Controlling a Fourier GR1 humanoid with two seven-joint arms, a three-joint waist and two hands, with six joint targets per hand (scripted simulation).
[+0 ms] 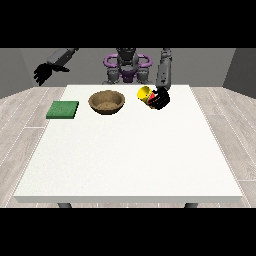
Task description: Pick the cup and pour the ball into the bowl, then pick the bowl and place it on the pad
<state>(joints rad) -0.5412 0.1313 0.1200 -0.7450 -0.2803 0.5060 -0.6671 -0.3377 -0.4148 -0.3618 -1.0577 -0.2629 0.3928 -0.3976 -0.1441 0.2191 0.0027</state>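
1. White table (130, 165), bare along the lower edge of the frame, nearest to the camera.
2. Farther up, left of centre: green pad (63, 109), flat on the table, nothing on it.
3. Just right of the pad, apart from it: brown bowl (106, 101), upright, no ball visible inside.
4. Upper centre-right: yellow cup (145, 93), tilted toward the bowl, grasped by the hand at the view's right (160, 98), fingers wrapped around it.
5. Ball: cannot tell where.
6. Upper left, off the table: hand at the view's left (43, 74), hanging with fingers relaxed, grasping nothing.
7. Step in hand, as judged: cup picked, pouring not yet done.
8. Next move: bring the cup mouth over the bowl, then tip more.
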